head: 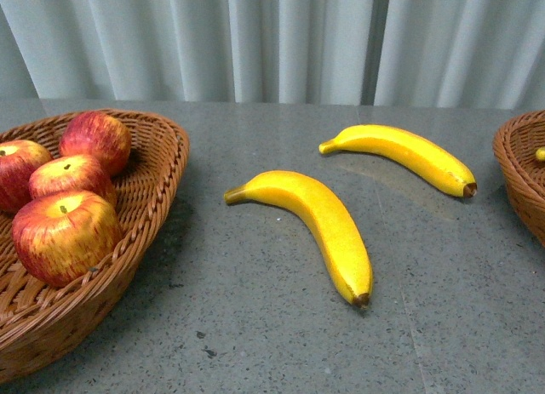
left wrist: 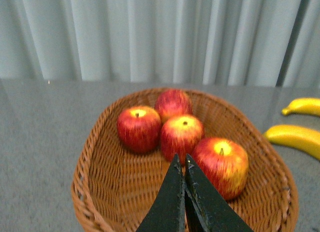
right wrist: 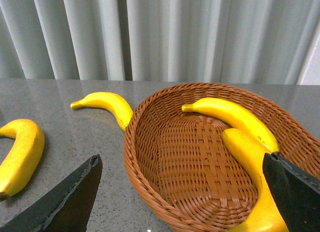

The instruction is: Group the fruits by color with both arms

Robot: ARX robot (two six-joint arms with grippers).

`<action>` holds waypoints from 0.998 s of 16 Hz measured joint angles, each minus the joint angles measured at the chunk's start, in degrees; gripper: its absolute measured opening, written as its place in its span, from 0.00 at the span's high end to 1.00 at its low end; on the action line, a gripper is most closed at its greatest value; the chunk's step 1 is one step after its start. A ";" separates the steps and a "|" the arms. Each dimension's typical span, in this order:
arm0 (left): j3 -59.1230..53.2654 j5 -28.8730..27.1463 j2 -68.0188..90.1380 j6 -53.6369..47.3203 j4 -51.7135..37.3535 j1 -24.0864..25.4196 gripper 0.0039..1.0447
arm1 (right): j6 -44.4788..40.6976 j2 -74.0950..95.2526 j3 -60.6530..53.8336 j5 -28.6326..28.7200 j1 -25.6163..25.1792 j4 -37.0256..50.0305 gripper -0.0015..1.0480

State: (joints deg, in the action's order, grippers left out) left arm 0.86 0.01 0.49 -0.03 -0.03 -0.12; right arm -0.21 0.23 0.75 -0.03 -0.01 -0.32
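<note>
Near banana (head: pixel 315 228) and far banana (head: pixel 404 154) lie loose on the table (head: pixel 255 326) between apple basket (head: pixel 174 160) and banana basket (head: pixel 518 177); glossy, so probably slick, light, stiff, best taken across the thick middle; right gripper (right wrist: pixel 181 162) spread wide and empty, left gripper (left wrist: pixel 182 162) pinched together, empty.

Grey table (head: pixel 255 343), left basket (head: pixel 166 168), right basket (head: pixel 519 174), near banana (head: pixel 319 215), far banana (head: pixel 400 147)

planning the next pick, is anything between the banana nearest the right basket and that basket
Nothing visible: only bare table separates that banana from the right basket. Two bananas lie inside, with room beside them.
</note>
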 joint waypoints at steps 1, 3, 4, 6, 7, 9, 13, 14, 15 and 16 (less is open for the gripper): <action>0.13 0.04 0.13 -0.02 -0.96 0.00 0.99 | 0.00 0.00 0.00 0.00 0.00 0.00 0.06; 0.00 0.00 0.09 0.00 0.48 0.00 0.99 | 0.00 0.00 0.00 0.02 0.00 0.00 0.06; 0.00 -0.04 0.09 0.00 0.04 0.00 0.99 | 0.00 0.00 0.00 0.02 0.00 0.00 0.06; 0.00 -0.02 0.09 0.04 0.24 0.00 0.86 | 0.00 0.00 0.00 0.02 0.00 0.04 0.06; 0.00 -0.02 0.09 0.02 0.28 0.00 0.74 | 0.00 0.00 0.00 0.02 0.00 0.02 0.06; 0.00 -0.02 0.09 0.04 0.26 0.00 0.48 | 0.00 0.00 0.00 0.02 0.00 0.04 0.06; 0.00 -0.04 0.09 0.00 0.26 0.00 0.04 | 0.00 0.00 0.00 0.02 0.00 0.02 0.06; 0.00 -0.04 0.09 0.04 0.26 0.00 0.07 | 0.00 0.00 0.00 0.02 0.00 0.02 0.06; 0.00 -0.04 0.09 0.02 0.26 0.00 0.06 | 0.00 0.00 0.00 0.02 0.00 0.02 0.06; 0.00 -0.02 0.09 0.02 0.26 0.00 0.06 | 0.00 0.00 0.00 0.02 0.00 0.04 0.06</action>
State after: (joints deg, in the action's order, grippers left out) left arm 0.86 -0.01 0.58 -0.01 0.23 -0.12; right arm -0.21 0.23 0.75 -0.01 -0.01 -0.27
